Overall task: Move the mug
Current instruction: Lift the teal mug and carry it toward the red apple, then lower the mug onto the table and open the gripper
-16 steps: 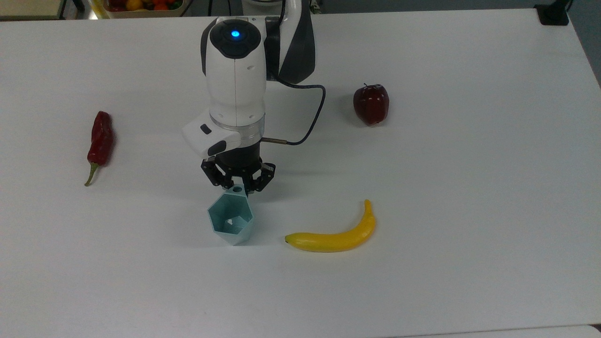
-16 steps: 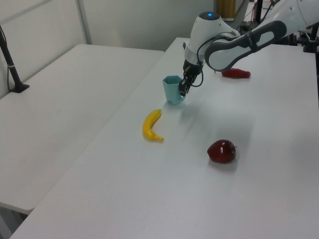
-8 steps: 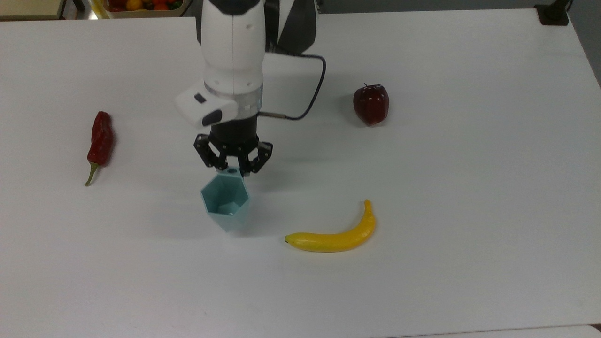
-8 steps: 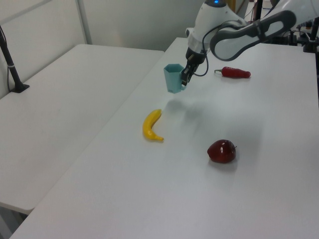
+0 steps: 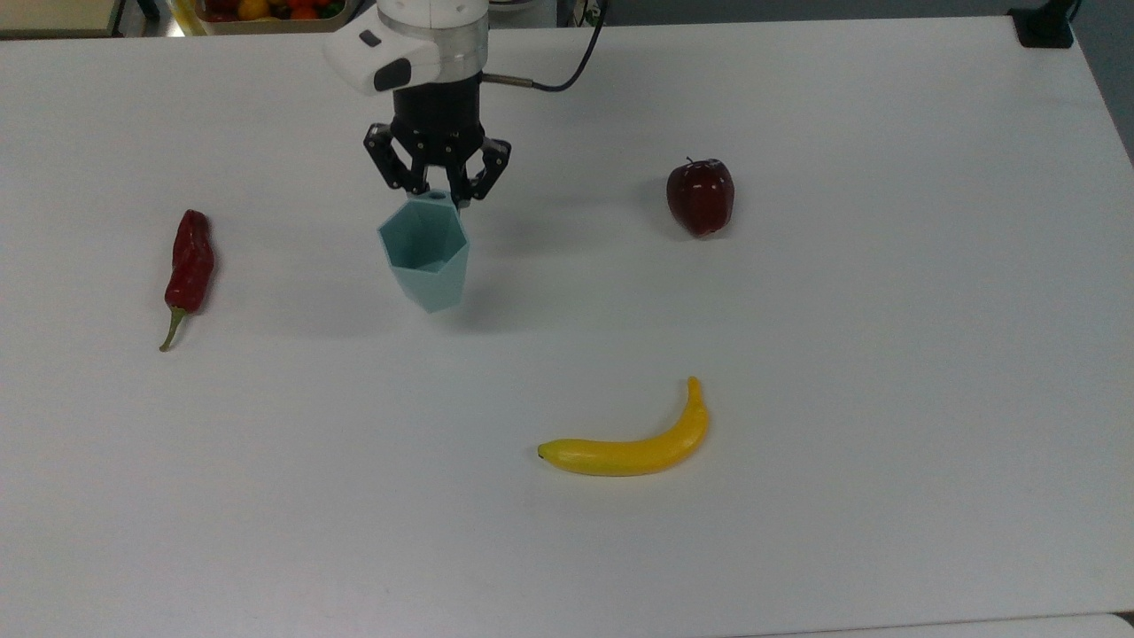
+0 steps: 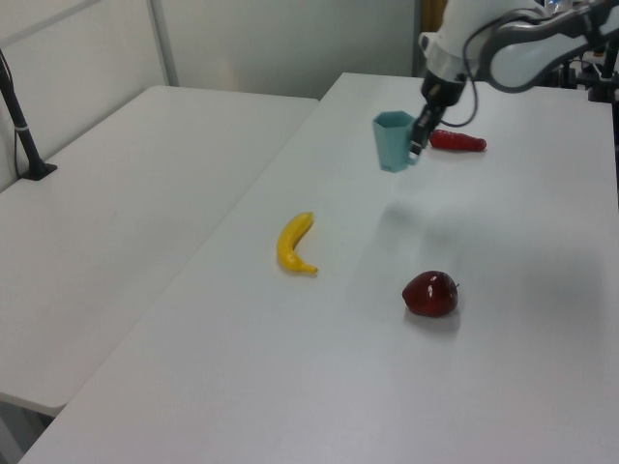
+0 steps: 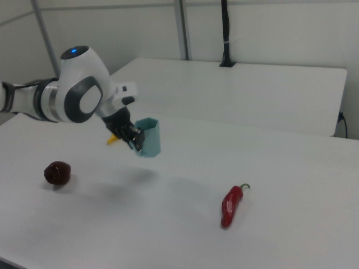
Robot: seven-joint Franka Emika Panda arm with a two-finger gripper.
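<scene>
Left view | end effector (image 6: 417,136) gripping mug (image 6: 392,141) | airborne

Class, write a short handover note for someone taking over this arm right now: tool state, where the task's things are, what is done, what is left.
Tool: shut on the mug's small tab handle, holding it clear of the table.
Mug: airborne, roughly upright, between the red chili pepper and the red apple in the top view; banana lies nearer the top view's bottom.
Done: grasp and lift.
Left: carry it to a free spot, lower it, release.
</scene>
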